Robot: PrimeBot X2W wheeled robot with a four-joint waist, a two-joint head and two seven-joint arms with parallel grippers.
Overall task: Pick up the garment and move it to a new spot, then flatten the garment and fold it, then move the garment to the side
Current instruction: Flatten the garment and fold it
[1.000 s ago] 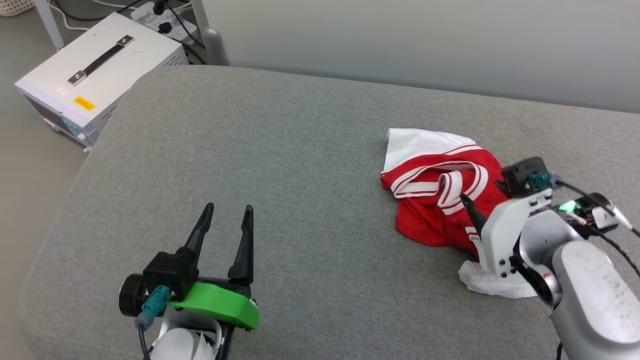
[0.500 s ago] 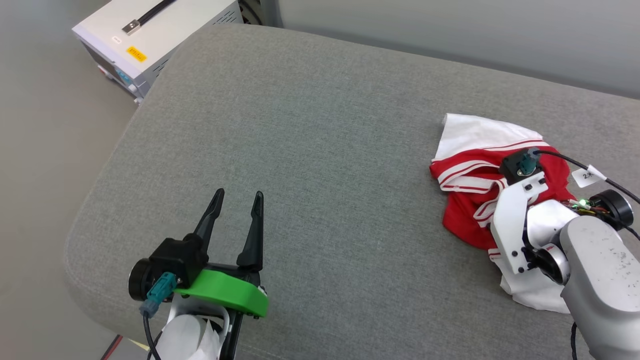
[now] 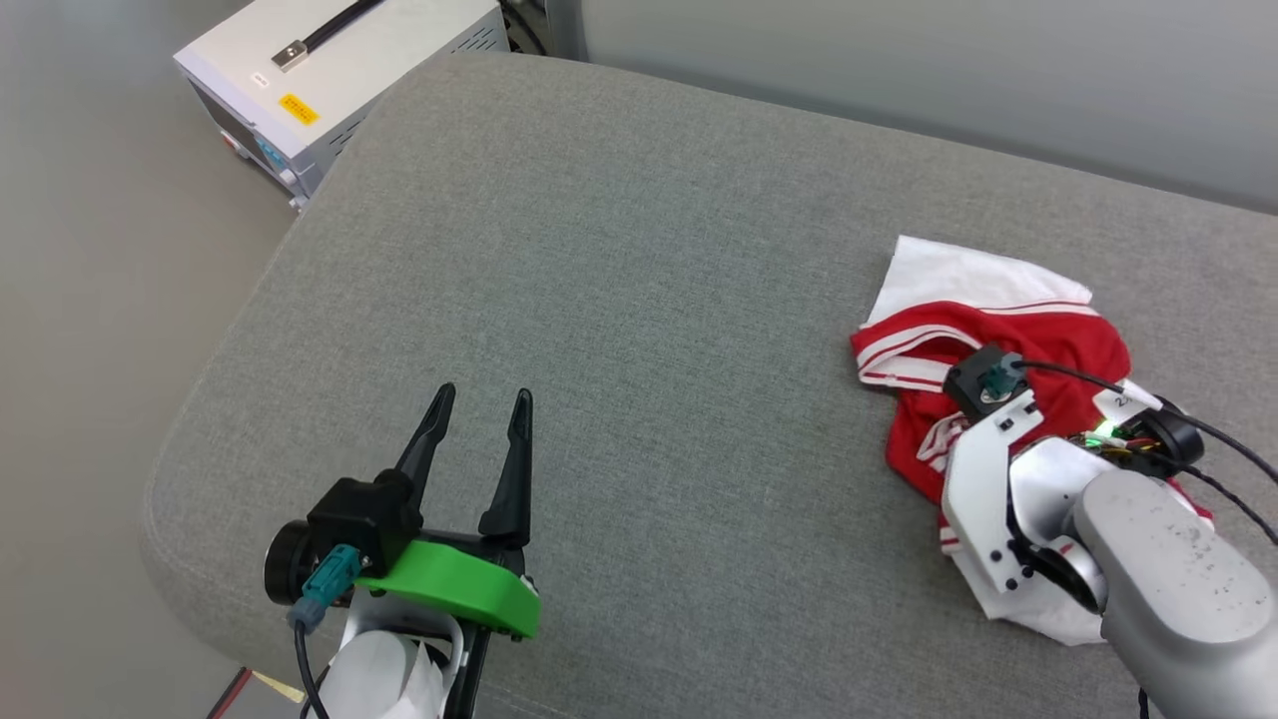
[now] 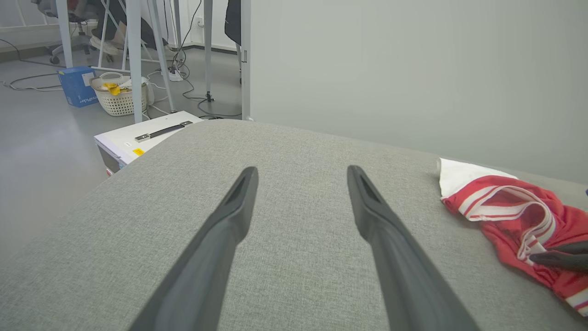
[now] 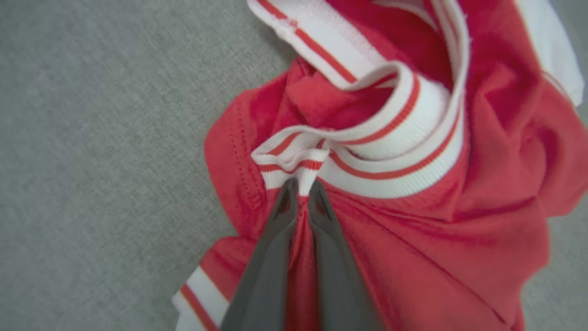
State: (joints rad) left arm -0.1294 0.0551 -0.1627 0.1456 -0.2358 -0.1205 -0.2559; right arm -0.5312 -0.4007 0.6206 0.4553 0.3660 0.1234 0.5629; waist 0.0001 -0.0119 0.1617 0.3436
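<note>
Head view showed the garment crumpled in a heap on the right part of a grey cushion. Its long axis ran from far to near, leaning a little rightward at the near end. One white sleeve pointed to the far side, toward the wall; another white patch lay at the near end, partly under the right forearm. The striped collar trim looped open toward the left.

The far edge of the cushion ran along the wall, just beyond the garment. To the left lay a wide bare stretch of cushion, reaching the rounded left edge, with floor past it. A white case stood on that floor by the far left corner.

Right wrist view showed the right tool clenched on the garment, a small fold of red-and-white striped trim pinched between its fingertips, red cloth bunched on both sides. The tool came at the heap from its near side, pointing toward the collar.

The left tool hung released, fingers spread, over the near left part of the cushion, well apart from the garment, which lay to its right.
</note>
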